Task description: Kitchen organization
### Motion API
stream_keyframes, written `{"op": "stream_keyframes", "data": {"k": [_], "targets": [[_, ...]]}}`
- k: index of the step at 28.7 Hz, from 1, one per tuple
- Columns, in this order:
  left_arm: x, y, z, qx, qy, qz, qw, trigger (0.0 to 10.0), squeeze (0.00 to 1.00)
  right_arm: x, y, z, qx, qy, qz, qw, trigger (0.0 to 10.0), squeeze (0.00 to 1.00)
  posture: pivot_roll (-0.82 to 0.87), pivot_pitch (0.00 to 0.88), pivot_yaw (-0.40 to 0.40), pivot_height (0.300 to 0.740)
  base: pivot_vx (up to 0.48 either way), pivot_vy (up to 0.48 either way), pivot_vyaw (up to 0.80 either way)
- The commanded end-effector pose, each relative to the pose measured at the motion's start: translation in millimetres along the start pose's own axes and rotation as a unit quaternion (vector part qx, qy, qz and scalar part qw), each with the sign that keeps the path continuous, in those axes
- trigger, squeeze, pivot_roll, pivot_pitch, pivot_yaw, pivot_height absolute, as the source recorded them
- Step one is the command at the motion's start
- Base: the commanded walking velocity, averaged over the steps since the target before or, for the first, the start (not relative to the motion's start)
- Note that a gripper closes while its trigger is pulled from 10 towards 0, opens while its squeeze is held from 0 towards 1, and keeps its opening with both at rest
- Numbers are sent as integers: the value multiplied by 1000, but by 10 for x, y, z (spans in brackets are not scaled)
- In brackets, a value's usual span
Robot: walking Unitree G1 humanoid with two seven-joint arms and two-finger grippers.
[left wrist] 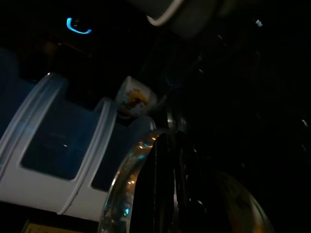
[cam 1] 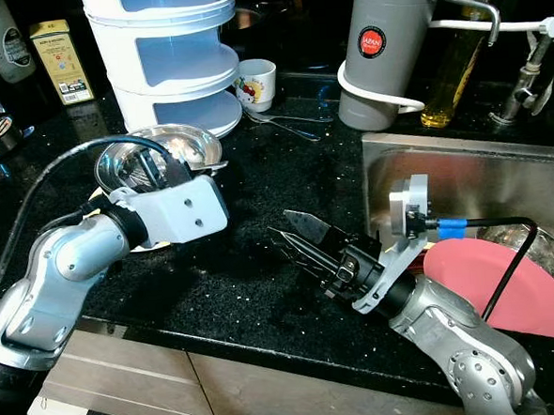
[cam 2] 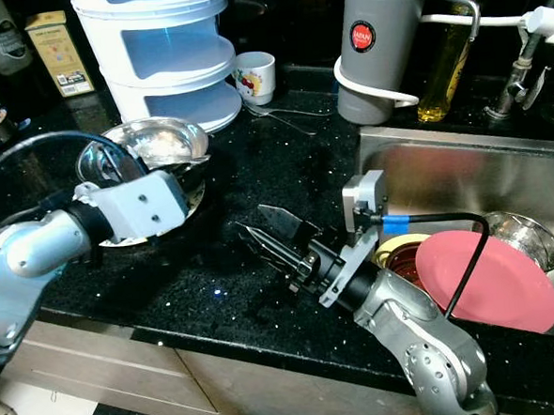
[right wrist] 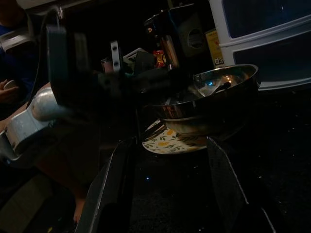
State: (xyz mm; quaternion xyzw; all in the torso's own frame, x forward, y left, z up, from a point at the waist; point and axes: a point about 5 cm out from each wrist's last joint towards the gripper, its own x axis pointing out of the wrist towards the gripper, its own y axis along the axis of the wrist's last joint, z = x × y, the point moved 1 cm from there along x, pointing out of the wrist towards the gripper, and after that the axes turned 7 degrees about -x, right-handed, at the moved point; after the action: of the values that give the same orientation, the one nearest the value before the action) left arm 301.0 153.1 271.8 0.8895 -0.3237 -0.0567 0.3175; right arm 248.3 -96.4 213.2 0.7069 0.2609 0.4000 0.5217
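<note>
Steel bowl (cam 1: 165, 150) is sitting on a patterned plate (right wrist: 167, 141) on the black table (cam 1: 263, 293), with the left gripper (left wrist: 167, 160) reaching in at its near rim. From the wrist camera its dark fingers are reading as pressed close together, apparently pinching a spoon, though the picture is too dim to be sure; judged as a clenched hold on the spoon, likely so it can be lifted out of the bowl.

Right gripper (cam 1: 293, 237) is hovering low over bare table, released, jaws spread wide and holding nothing. It is pointing toward the bowl, which lies well ahead of its fingertips; probably waiting to help or to take the plate.

Behind the right gripper's wrist, the sink (cam 1: 462, 163) is holding one pink plate (cam 1: 507, 283) leaning against its wall, with another steel vessel (cam 1: 543, 248) partly hidden past it.

Beyond the bowl, away from both grippers: one white stacked container (cam 1: 169, 59) with three visible tiers, one small printed cup (cam 1: 255, 82), and spoons (cam 1: 286, 122) lying beside it, count unclear. One grey jug (cam 1: 389, 45) and one oil bottle (cam 1: 452, 70) are standing by the tap.
</note>
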Motion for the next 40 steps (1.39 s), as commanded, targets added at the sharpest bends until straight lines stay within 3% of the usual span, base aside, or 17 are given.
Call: {"op": "stream_keyframes", "data": {"k": [1,7,10,16,18,20,23,24,25,27,32,40], "targets": [[3,58,-89,-17,15,14,1000,0,0,-17,9,1,-1,-2,-2,1000,10000,0,-32,57,-21,740,0,0,0],[8,192,-266,-90,61,56,993,0,0,-18,10,4,-1,-3,-2,1000,10000,0,-32,57,-21,740,0,0,0],[12,290,-341,-155,80,92,980,0,0,-15,11,6,0,-3,-1,1000,10000,0,-31,57,-22,740,0,0,0],[27,405,-306,-227,71,131,962,0,0,-14,7,7,0,-1,-2,1000,10000,0,-31,51,-24,740,0,0,0],[32,498,-283,-260,60,159,951,0,0,-15,6,8,0,-2,-1,1000,10000,0,-32,48,-23,740,0,0,0],[22,609,-338,-281,64,192,938,1961,0,-9,14,26,4,-10,4,1000,10000,0,-32,43,-23,740,0,0,0],[11,667,-386,-289,71,208,932,2275,0,-4,20,46,6,-18,7,1000,10000,0,-31,41,-21,740,0,0,0],[-4,716,-445,-287,83,220,929,4196,0,5,30,96,8,-37,15,999,10000,0,-31,37,-20,740,0,0,0],[-19,749,-510,-278,98,226,928,10000,0,10,43,156,10,-57,21,998,10000,0,-28,33,-20,740,0,0,0],[-19,749,-510,-278,98,226,928,10000,0,10,43,156,10,-57,21,998,10000,0,-28,33,-20,740,0,0,0],[-48,755,-686,-236,152,218,935,10000,0,21,99,294,19,-94,41,995,10000,0,-26,20,-18,740,0,0,-800],[17,666,-682,-218,171,184,943,10000,0,16,126,338,15,-111,46,993,10000,0,-28,22,-14,740,0,0,-800]]}}
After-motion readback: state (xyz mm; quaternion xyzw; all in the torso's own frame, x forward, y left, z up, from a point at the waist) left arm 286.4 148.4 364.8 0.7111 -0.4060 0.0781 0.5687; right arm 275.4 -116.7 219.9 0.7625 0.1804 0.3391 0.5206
